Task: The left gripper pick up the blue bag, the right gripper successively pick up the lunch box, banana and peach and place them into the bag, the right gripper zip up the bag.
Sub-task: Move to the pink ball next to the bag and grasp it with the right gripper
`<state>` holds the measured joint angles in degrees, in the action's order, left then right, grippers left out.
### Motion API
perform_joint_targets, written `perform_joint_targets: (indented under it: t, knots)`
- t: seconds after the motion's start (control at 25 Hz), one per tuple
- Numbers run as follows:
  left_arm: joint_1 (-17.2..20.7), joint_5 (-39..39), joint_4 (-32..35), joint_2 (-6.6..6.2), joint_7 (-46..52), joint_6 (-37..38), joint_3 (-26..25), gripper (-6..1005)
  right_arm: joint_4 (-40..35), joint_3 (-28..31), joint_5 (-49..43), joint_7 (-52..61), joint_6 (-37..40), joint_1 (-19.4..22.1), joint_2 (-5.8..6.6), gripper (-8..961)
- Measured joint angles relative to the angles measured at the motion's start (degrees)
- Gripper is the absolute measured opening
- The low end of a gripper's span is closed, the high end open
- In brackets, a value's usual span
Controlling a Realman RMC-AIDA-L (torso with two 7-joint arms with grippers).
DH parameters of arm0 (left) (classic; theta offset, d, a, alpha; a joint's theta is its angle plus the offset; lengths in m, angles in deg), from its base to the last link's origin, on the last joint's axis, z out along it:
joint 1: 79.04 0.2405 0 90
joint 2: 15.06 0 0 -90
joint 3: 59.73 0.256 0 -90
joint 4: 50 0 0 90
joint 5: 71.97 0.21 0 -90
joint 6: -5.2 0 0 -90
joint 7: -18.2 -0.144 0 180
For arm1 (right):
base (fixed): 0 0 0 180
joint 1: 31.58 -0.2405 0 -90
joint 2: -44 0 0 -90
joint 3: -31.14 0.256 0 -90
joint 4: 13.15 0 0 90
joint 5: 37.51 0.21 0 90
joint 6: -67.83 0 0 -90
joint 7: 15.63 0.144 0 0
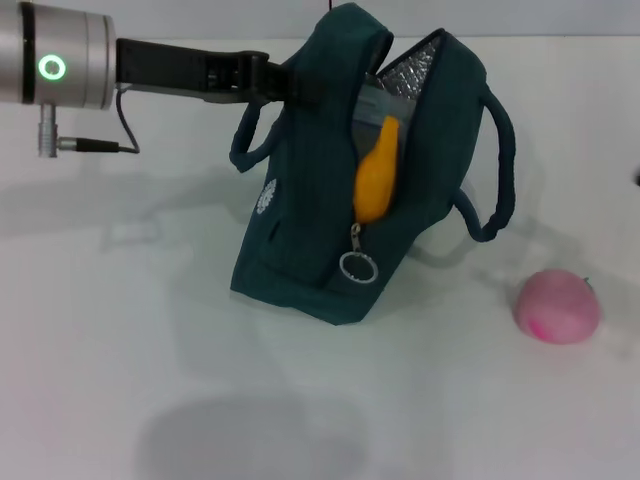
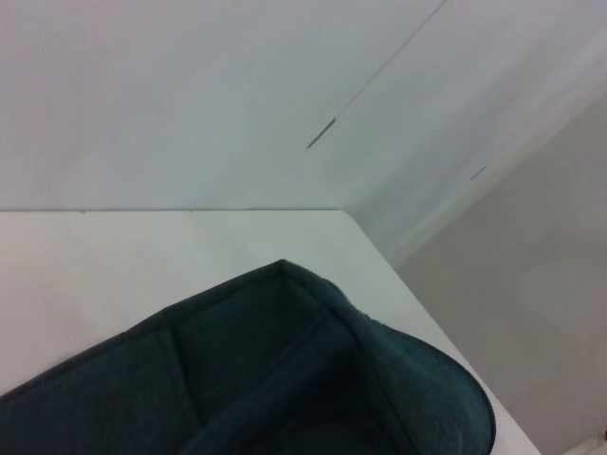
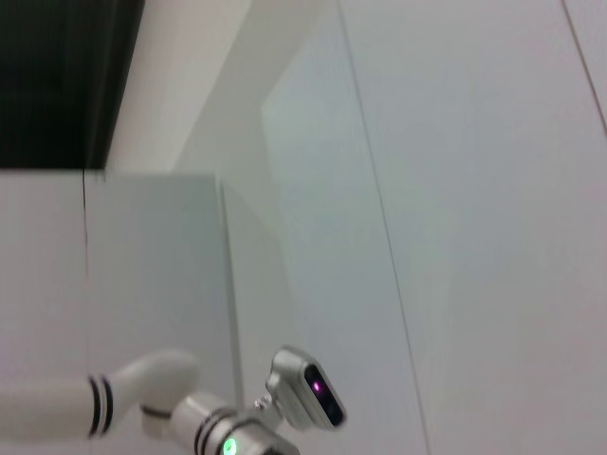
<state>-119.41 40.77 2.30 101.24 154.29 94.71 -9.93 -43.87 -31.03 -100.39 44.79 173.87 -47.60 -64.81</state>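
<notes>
- Head view: bag sits centre frame, dark teal-blue, top open, tilted, held at its upper-left edge by left gripper, which reaches in from upper left and is clamped on the fabric.
- Banana is already in the opening, long axis roughly vertical, tip poking up; a pale grey shape behind it looks like the lunch box, cannot confirm. Zipper pull ring hangs at the low end of the opening.
- Peach lies on table at lower right, well apart from the bag, on the robot's right side. Right gripper is not in this frame; judged next pick is the peach, right arm is the nearer one, and the drop target lies up-left of it.
- Left wrist view: only the bag's dark rim fills the bottom, own fingers not shown.
- Right wrist view: wall and the left arm far off at bottom; right gripper's fingers absent, state unknown; no peach, so it is aimed away from the table.
</notes>
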Motion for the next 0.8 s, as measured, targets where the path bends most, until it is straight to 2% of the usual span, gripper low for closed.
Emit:
perform_joint_targets:
  t: [0.08,0.2,0.32,0.44,0.56,0.68,0.8]
  knots:
    - [0.48,0.00,0.00,-0.05,-0.09,-0.02,-0.09,53,-1.66,1.64,-3.44,-0.05,-1.25,2.06,1.34,785]
    - [0.64,0.01,-0.01,-0.11,-0.10,-0.19,-0.15,53,-5.44,5.19,-10.74,3.89,-4.08,4.69,1.81,784]
    - [0.34,0.01,-0.07,-0.11,-0.12,-0.44,-0.15,53,-15.58,10.21,-19.08,12.68,-5.54,7.54,0.12,783]
    - [0.07,0.01,-0.39,-0.14,-0.12,-0.59,-0.16,53,-32.57,12.82,-29.84,26.42,-6.96,9.47,-3.03,783]
    - [-0.05,0.01,-0.91,-0.31,-0.12,-0.74,-0.15,53,-49.10,13.06,-41.41,42.62,-6.87,9.00,-5.68,783]
    - [-0.06,0.02,-1.21,-0.43,-0.12,-0.85,-0.15,53,-59.05,11.13,-46.40,56.55,-4.00,5.39,-5.85,783]
    - [0.00,0.02,-1.27,-0.64,-0.12,-0.86,-0.51,53,-63.32,8.21,-54.30,67.38,-1.62,-0.25,-5.67,784]
